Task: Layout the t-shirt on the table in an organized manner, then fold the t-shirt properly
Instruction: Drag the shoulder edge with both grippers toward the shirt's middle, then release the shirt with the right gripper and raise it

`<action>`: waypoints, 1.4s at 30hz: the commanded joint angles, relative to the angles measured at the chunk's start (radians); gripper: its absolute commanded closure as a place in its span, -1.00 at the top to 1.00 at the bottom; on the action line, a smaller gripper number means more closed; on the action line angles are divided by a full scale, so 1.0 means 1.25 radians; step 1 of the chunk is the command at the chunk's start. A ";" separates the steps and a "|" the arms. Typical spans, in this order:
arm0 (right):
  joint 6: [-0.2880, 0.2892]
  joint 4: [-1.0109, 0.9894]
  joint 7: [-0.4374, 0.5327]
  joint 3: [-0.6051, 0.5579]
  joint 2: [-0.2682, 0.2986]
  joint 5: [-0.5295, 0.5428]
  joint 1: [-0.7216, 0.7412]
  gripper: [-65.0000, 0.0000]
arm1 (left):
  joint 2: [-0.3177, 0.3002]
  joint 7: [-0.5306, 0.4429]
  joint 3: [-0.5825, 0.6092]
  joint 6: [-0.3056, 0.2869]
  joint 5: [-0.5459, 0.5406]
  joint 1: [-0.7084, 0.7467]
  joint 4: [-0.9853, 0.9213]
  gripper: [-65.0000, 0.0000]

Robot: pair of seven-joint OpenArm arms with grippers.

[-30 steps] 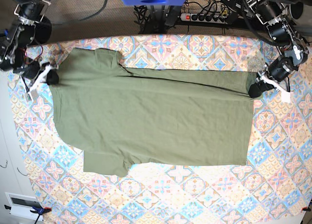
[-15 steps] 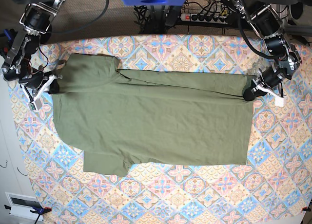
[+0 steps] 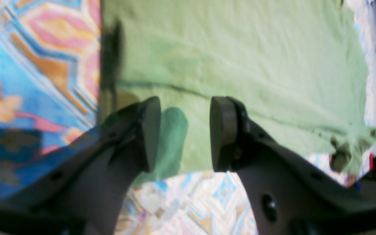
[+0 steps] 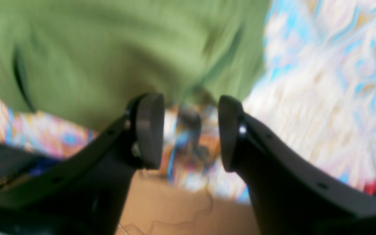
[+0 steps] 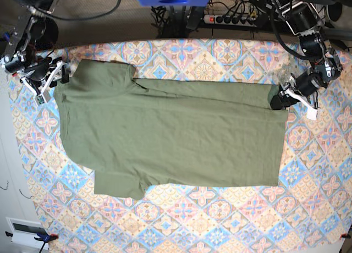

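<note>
Around flat t-shirt, bare table

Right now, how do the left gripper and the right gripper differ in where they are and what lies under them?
The left gripper is at the t-shirt's hem corner, on the base view's right; the right gripper is at the collar end, on its left. In the wrist views, green fabric lies under the left gripper, while patterned table cloth lies under the right gripper. Both stand open and hold nothing.
</note>
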 commanded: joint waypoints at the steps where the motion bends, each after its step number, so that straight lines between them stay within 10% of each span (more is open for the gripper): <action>1: 0.002 0.028 0.018 0.004 0.018 0.014 -0.005 -0.19 | -0.013 -0.014 -0.002 -0.004 -0.020 -0.004 0.027 -0.22; 30: 0.002 -0.070 0.026 -0.164 0.014 0.101 -0.029 -0.20 | -0.019 -0.014 -0.004 -0.006 -0.021 0.042 0.034 -0.24; 42: 0.002 -0.064 0.026 -0.137 0.014 0.109 -0.028 -0.86 | -0.018 -0.014 -0.003 -0.006 -0.021 0.042 0.034 -0.24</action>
